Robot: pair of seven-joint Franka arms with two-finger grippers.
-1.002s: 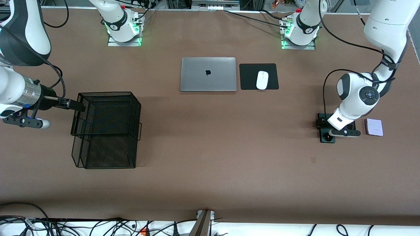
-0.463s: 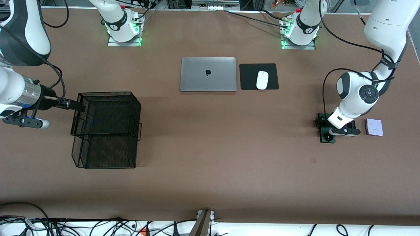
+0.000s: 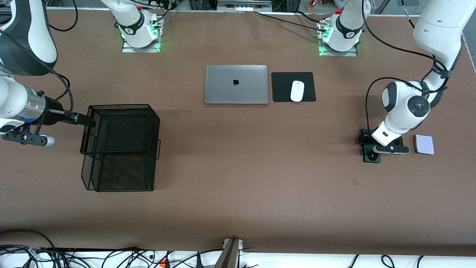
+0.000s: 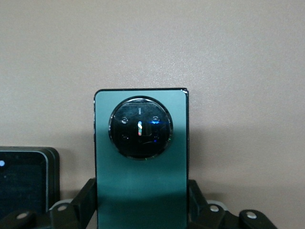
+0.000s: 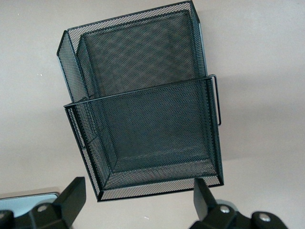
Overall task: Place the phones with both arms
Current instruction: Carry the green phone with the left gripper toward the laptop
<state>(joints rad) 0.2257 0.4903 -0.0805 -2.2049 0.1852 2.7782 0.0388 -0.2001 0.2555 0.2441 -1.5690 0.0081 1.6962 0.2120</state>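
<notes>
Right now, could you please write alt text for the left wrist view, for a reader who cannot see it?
A long dark green phone with a round black camera ring lies on the brown table, gripped between the left gripper's black fingers. A small squarish black phone lies beside it.
</notes>
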